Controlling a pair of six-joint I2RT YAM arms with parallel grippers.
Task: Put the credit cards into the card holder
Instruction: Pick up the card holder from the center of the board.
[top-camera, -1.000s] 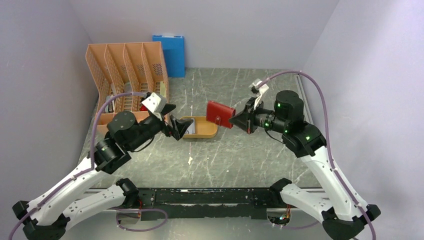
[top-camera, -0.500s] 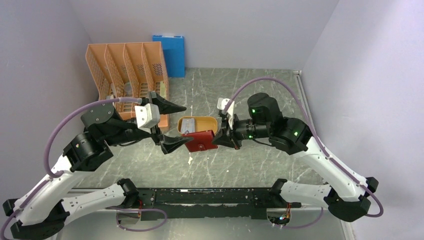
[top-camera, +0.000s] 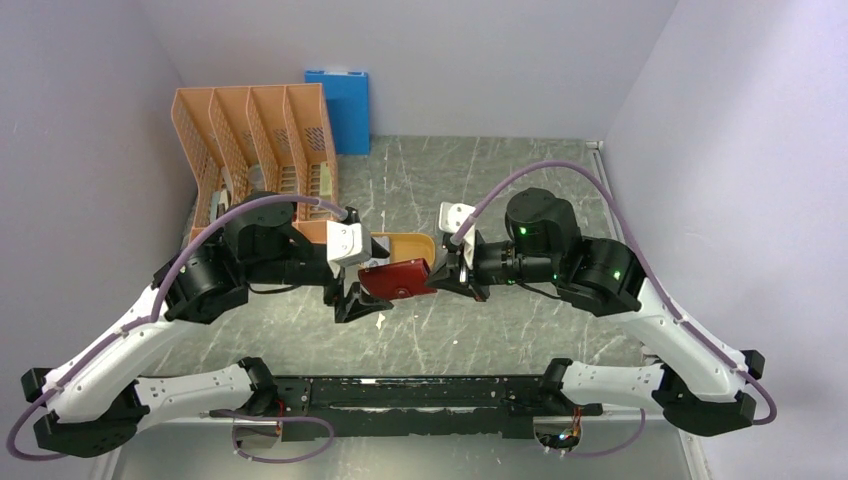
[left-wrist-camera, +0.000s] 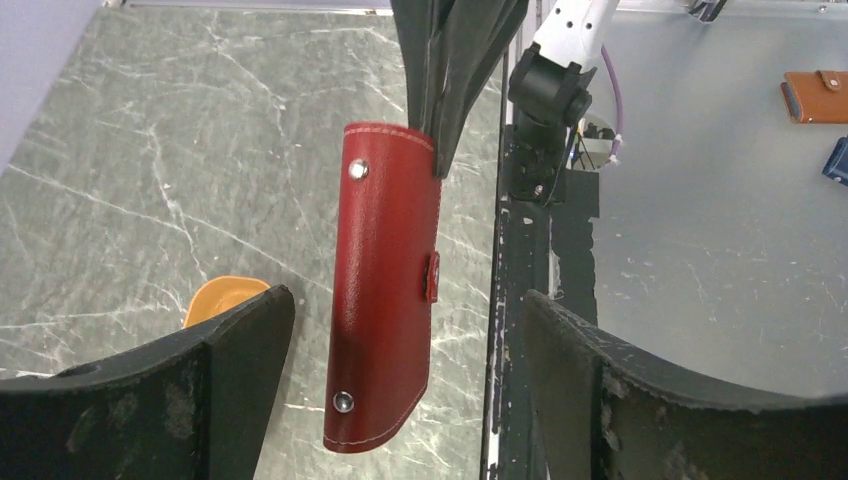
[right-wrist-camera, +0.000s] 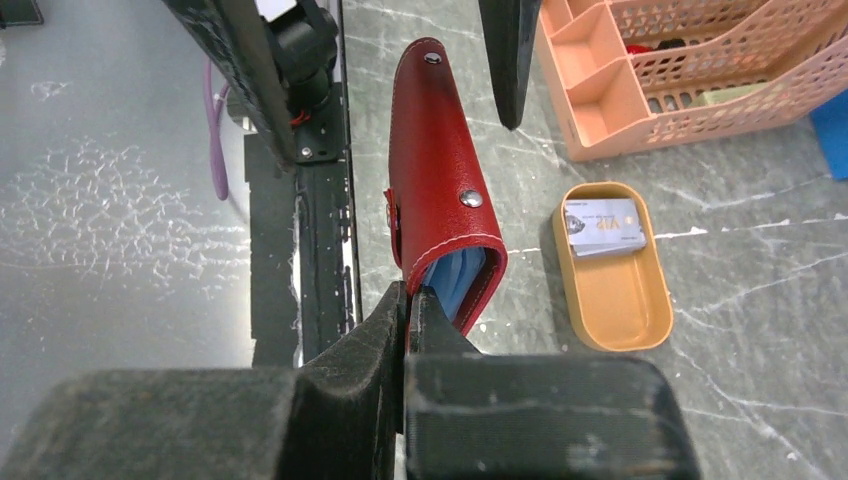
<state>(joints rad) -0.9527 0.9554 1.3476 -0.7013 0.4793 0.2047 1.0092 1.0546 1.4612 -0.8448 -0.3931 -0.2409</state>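
White arms (top-camera: 110, 345) with black joints (top-camera: 205, 288), green lights (top-camera: 521, 231) and looping purple cables (top-camera: 548, 164).

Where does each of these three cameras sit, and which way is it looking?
Top: fixed above and behind, looking down at the table; left arm and right arm show.
Left wrist: on the left arm, looking past the open left pincer at the holder; its fingers show.
Right wrist: on the right arm, looking along the shut right pincer, which grips the holder.
Shared: the wrist views face each other, each seeing the holder and the other's pincer.
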